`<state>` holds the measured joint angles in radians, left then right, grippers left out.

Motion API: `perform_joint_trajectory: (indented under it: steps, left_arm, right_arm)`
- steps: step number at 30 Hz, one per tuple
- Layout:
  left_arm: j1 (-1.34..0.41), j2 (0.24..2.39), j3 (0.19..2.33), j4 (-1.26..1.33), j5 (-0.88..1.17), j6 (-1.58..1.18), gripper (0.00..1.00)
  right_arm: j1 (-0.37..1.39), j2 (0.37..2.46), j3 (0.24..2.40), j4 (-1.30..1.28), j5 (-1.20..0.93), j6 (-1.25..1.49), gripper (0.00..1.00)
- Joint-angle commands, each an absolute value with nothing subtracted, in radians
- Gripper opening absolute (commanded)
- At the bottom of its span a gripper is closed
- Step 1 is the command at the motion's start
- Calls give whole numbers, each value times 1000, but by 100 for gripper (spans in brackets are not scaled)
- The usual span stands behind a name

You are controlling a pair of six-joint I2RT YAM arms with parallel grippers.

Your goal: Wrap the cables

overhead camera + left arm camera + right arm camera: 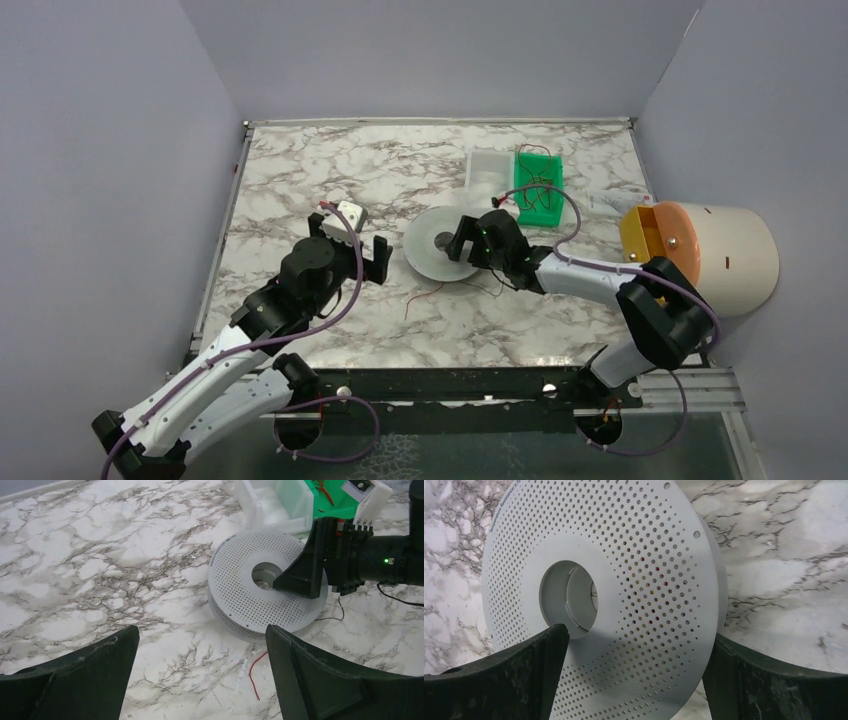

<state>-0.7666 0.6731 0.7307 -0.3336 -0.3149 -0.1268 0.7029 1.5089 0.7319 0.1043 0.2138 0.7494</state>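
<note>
Closest to me, my left gripper hangs spread wide over the marble-patterned tabletop, gripping nothing. Its fingers frame open marble that stretches away to the table's left and far edges, where the walls rise.

Just beyond its right finger, a thin reddish-brown cable lies loose and curved on the marble. It runs out from under the spool's near rim.

The translucent white perforated disc spool lies flat at mid-table. My right gripper is spread wide across it, with one finger over the top flange beside the hub hole and the other outside the rim. I cannot tell whether either finger touches. Red and yellow specks show through the flange holes.

Farther back, just beside the spool, sit a white plastic tray and a green plastic tray. The green one holds tangled thin wires and lies toward the far-right corner, leaving little room on that side.
</note>
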Motion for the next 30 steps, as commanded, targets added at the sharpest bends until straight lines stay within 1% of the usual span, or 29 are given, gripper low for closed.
perform_joint_trajectory:
  steps: [1, 11, 16, 22, 30]
  left_arm:
    - [-759, 670, 719, -309, -309, -133, 99]
    - [-759, 671, 717, -315, -304, -126, 99]
    - [-759, 669, 716, -320, -312, -123, 99]
    - [-758, 669, 715, -322, -306, -118, 99]
    - [-757, 667, 715, -324, -309, -118, 99]
  right_arm:
    - [741, 1591, 828, 166, 128, 796, 100]
    - [834, 1811, 1102, 134, 117, 846, 100]
    - [861, 1868, 1191, 125, 124, 838, 100]
    - [861, 1847, 1172, 101, 206, 831, 100]
    - [857, 1762, 1137, -24, 383, 757, 100]
